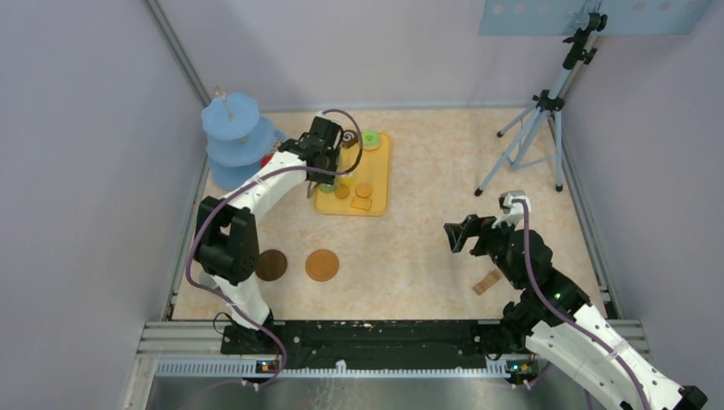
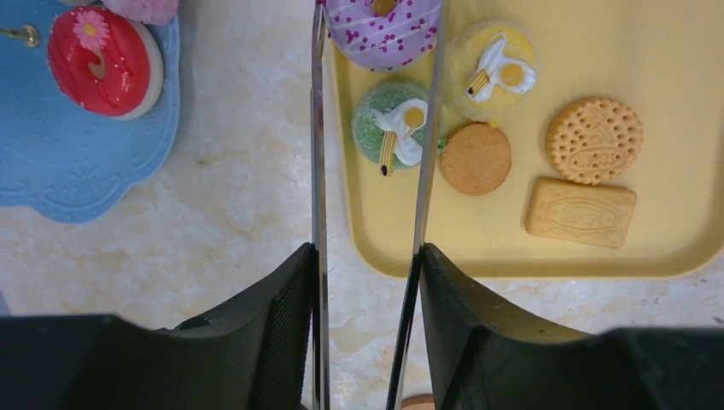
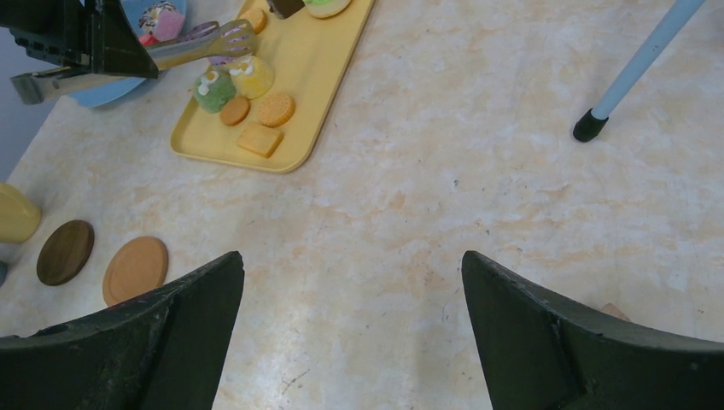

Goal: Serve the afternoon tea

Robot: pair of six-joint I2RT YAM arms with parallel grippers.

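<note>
My left gripper [image 2: 367,248] is shut on the long metal tongs [image 2: 318,128], one arm pressed against each finger. The tong arms reach over the corner of the yellow tray [image 2: 683,213] and flank a purple sprinkled doughnut [image 2: 382,30]. A green cake [image 2: 393,124], a yellow cake [image 2: 491,68] and three biscuits [image 2: 593,139] lie on the tray. A red doughnut [image 2: 102,60] sits on the blue stand [image 2: 68,171]. Two brown coasters [image 1: 271,265] [image 1: 322,265] lie near the left arm's base. My right gripper [image 3: 352,256] hovers open over bare table.
The blue tiered stand [image 1: 232,128] rises at the back left beside the tray. A tripod [image 1: 534,128] stands at the back right. A small wooden block [image 1: 487,283] lies by the right arm. A yellow mug [image 3: 15,213] shows at the left edge.
</note>
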